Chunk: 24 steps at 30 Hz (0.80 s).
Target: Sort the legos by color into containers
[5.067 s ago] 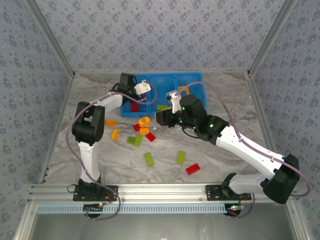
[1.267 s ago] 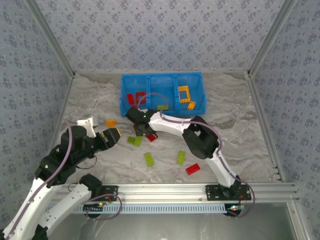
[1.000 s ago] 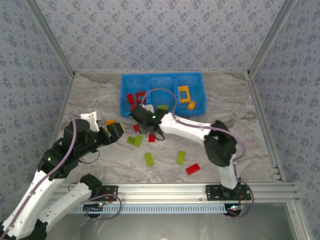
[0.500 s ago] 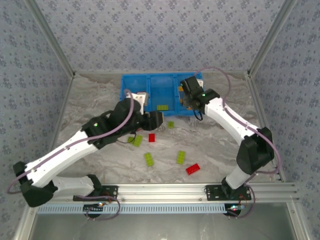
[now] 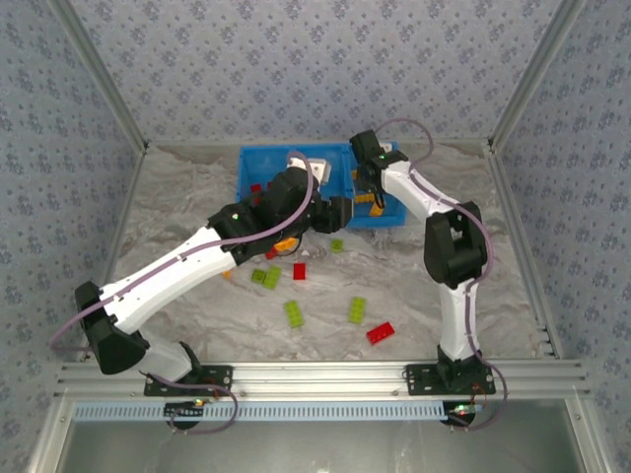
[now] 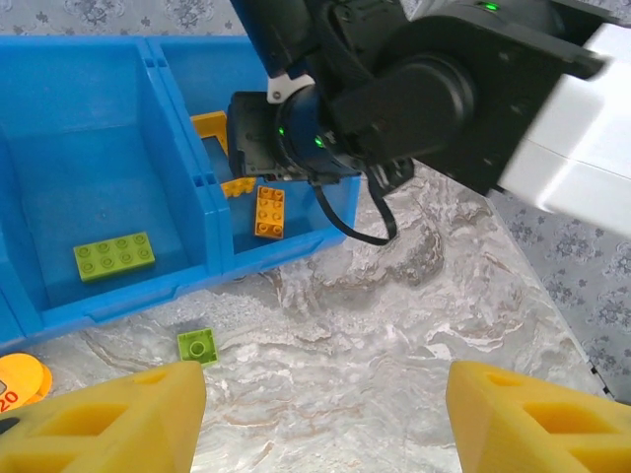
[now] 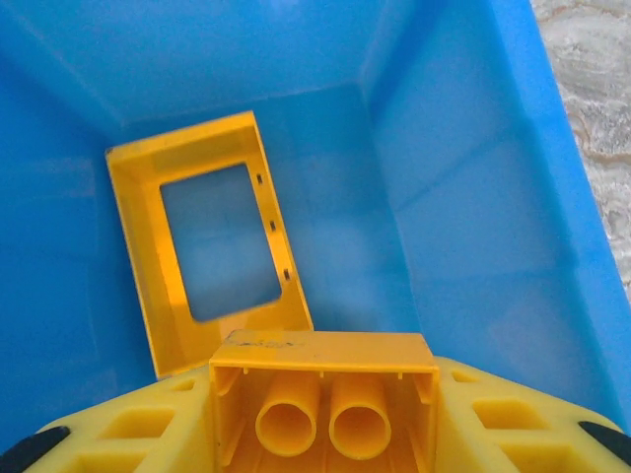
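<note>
Right tool [image 7: 323,426] is pinching an orange plastic brick [image 7: 323,379], hollow underside and two tubes facing the wrist camera. It hangs over the right-hand compartment of the bright blue plastic tray [image 7: 473,197]. Down on that compartment's floor lies an orange open rectangular frame [image 7: 212,241], flat, set a little askew.

Over to the left tool [image 6: 320,424]: yellow fingers spread wide, nothing between them, hovering above the marbled grey counter [image 6: 414,325] just in front of the tray. From there you can see a lime green flat brick [image 6: 114,256] in the middle compartment and an orange studded brick [image 6: 270,212] in the right one, close to the near wall. A small lime green square piece [image 6: 197,345] sits on the counter just outside that wall.

From above, loose on the counter nearer the bases: a red studded brick [image 5: 381,333], a lime green brick [image 5: 357,309] beside it, another lime green block [image 5: 294,313] and a small red piece [image 5: 299,271].
</note>
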{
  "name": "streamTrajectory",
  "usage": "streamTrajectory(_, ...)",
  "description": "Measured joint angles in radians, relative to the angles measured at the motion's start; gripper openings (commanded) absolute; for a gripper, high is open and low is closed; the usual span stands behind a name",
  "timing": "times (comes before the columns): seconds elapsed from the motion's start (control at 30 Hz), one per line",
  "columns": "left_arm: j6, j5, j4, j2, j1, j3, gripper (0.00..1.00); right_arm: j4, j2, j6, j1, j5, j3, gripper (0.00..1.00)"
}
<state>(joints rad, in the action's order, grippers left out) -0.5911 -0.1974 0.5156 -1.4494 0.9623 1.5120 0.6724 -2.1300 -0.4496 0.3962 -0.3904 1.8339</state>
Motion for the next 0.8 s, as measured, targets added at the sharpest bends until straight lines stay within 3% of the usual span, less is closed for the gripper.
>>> streamTrajectory(0.27,0.0,0.002,-0.02,0.013,-0.013,-0.039,0.66,0.067,-0.141,0.018,-0.006,-0.057,0.156,0.54)
streamTrajectory(0.67,0.0,0.003,-0.027,0.036,-0.022,-0.077,0.66,0.119,-0.177,0.017,-0.006,-0.104,0.204,0.66)
streamTrajectory(0.8,0.0,0.003,-0.026,0.036,-0.022,-0.079,0.66,0.129,-0.178,0.018,-0.006,-0.105,0.206,0.65)
